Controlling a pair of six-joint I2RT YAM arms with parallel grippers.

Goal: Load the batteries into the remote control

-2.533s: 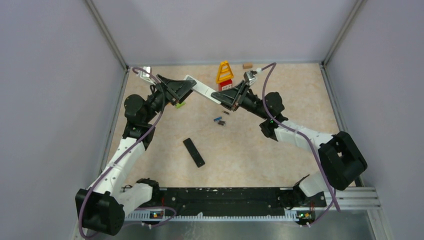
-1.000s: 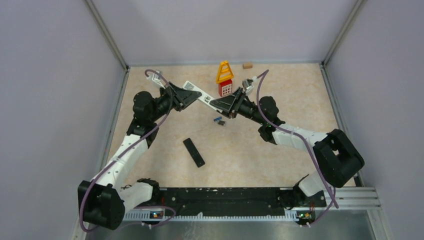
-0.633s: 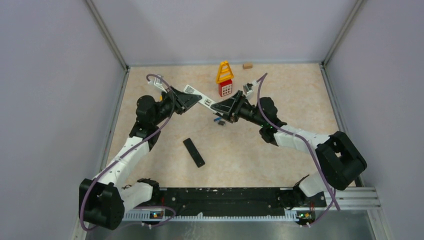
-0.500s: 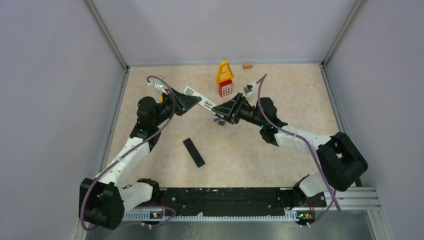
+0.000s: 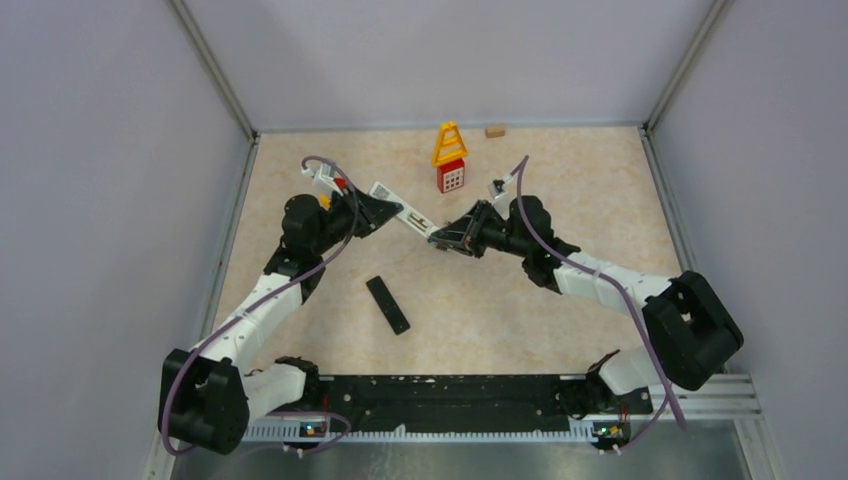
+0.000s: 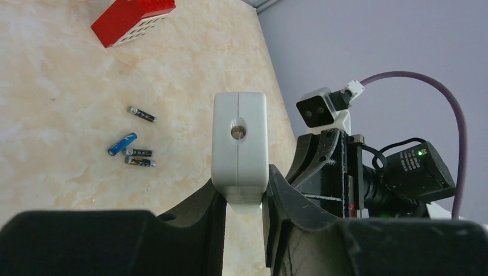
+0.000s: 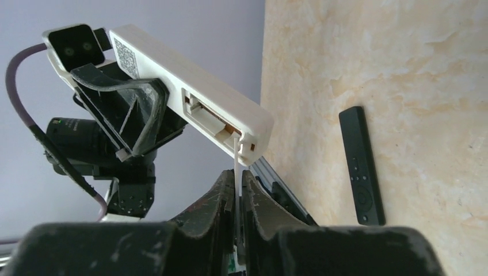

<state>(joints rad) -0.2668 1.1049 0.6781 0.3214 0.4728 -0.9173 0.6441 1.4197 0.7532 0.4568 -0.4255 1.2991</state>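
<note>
On my feed, the left arm [image 5: 262,300] and right arm [image 5: 610,285] wear white shells between black joint housings, a purple cable [image 6: 414,73] trailing along each. The left tool [image 6: 241,190] and right tool [image 7: 237,178] are matte black. A green LED [image 6: 422,153] glows near the boxy wrist camera [image 6: 322,109].

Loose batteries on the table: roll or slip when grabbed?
The batteries lie on their sides, slim cylinders, so likely roll if nudged. Smooth-looking, probably slippery in a pinch. Three lie close together; grabbing one may knock neighbours.

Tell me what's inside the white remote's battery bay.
No battery shows in the open bay of the white remote, only a metal contact. The oblique view hides part of its floor.
</note>
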